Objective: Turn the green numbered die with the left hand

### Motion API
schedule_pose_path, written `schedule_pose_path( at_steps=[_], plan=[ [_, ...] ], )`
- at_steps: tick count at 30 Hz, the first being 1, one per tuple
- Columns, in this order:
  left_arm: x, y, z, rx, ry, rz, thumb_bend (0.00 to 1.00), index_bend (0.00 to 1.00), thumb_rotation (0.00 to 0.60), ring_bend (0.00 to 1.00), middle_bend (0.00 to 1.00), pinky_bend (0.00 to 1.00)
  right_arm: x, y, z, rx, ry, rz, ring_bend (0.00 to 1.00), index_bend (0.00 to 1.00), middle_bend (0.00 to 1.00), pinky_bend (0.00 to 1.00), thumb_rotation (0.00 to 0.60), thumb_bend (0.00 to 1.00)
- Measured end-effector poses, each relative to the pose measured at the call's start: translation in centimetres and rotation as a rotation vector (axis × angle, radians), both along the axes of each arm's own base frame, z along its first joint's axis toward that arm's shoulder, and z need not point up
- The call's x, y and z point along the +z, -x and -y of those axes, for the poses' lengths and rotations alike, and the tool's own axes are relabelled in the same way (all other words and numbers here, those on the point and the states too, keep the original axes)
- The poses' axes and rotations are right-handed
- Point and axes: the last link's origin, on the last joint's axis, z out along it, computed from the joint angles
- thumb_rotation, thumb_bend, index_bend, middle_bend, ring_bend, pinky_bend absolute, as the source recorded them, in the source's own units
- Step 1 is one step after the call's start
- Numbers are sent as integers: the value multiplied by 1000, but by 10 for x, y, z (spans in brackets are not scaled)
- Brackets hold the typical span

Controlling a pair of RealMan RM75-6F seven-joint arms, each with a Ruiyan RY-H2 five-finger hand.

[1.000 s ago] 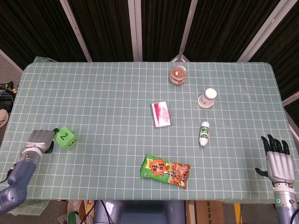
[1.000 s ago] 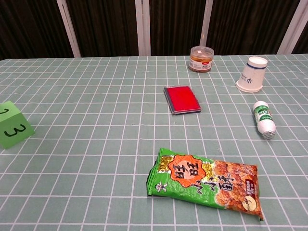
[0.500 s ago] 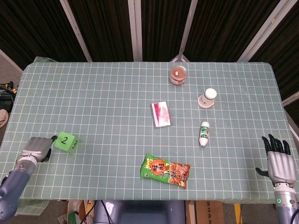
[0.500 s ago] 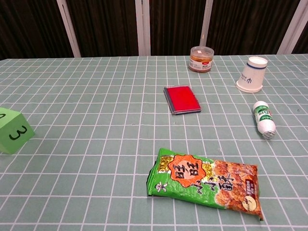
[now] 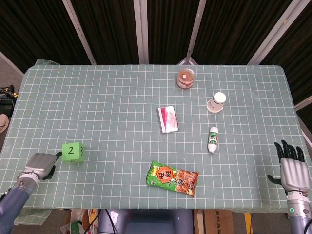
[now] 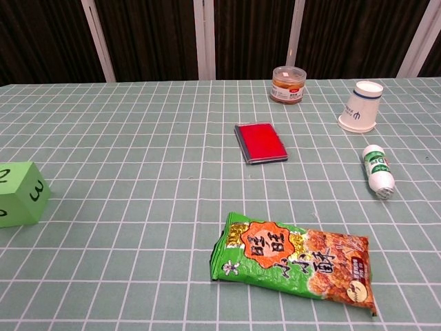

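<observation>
The green numbered die (image 5: 73, 152) rests on the table near the front left, its top face showing 2. In the chest view the die (image 6: 21, 194) sits at the left edge, with a 3 on its right-hand face. My left hand (image 5: 40, 165) lies just left of the die, a little nearer the table's front edge, and holds nothing; its fingertip touches the die. My right hand (image 5: 292, 168) hovers at the front right corner with its fingers spread and empty. Neither hand shows in the chest view.
A green and orange snack bag (image 5: 173, 179) lies front centre. A red box (image 5: 167, 119) sits mid-table, a small white bottle (image 5: 213, 139) lies to its right, with a paper cup (image 5: 217, 103) and a lidded jar (image 5: 186, 78) farther back.
The die has turned and shifted slightly toward the front, its faces now squarer to the table. My left hand has moved toward the front edge, its fingertip still at the die.
</observation>
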Motion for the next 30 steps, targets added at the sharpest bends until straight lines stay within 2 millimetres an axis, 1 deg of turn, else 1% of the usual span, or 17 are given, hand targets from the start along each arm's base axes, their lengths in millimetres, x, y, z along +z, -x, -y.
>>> schedule_pose_path(
  at_steps=[3, 10, 13, 15, 17, 19, 20, 22, 24, 25, 27, 29, 30],
  plan=[
    [-7, -4, 0, -5, 9, 22, 880, 132, 600, 702, 846, 776, 0, 0, 0, -2, 4, 1, 94, 110, 31, 36, 600, 79],
    [-18, -16, -8, -51, -27, 44, 871, 132, 600, 699, 830, 776, 1, 1, 0, -4, 6, 3, 94, 110, 31, 36, 600, 79],
    [-21, -18, -7, -52, -23, 39, 865, 132, 600, 692, 812, 776, 2, 1, 0, -5, 9, 5, 94, 110, 31, 36, 600, 79],
    [-19, -18, -5, -52, -14, 31, 853, 132, 600, 679, 795, 776, 2, 1, 0, -5, 8, 5, 94, 110, 31, 36, 600, 78],
    [-13, -18, -1, -50, -3, 20, 826, 132, 600, 653, 768, 776, 1, 1, 0, -5, 5, 6, 95, 110, 31, 36, 600, 79],
    [-3, -18, 3, -47, 1, 12, 782, 132, 600, 598, 709, 772, 1, 1, 0, -3, 2, 8, 94, 110, 31, 36, 600, 79],
    [2, -18, 4, -45, 1, 9, 751, 132, 600, 555, 663, 760, 1, 0, 0, -3, 1, 8, 94, 110, 31, 36, 600, 79],
    [18, -18, 9, -40, -10, 7, 675, 133, 600, 453, 561, 693, 1, 0, 0, -1, 0, 11, 94, 110, 31, 36, 600, 79],
    [34, -18, 13, -36, -35, 17, 620, 135, 600, 337, 462, 573, 1, -1, -1, 0, -2, 12, 94, 110, 31, 36, 600, 78],
    [43, -19, 15, -37, -57, 32, 614, 137, 600, 303, 435, 532, 1, -1, -1, 1, -4, 12, 94, 110, 31, 36, 600, 78],
    [51, -20, 21, -43, -89, 77, 607, 142, 600, 208, 352, 416, 1, -2, -1, 4, -6, 13, 94, 110, 31, 36, 600, 78],
    [55, -21, 28, -65, -131, 146, 605, 143, 600, 153, 290, 349, 0, -3, -2, 9, -6, 14, 94, 110, 31, 36, 600, 79],
    [57, -22, 32, -84, -152, 175, 605, 143, 600, 140, 271, 337, 1, -4, -2, 13, -5, 16, 94, 110, 31, 36, 600, 79]
  ],
)
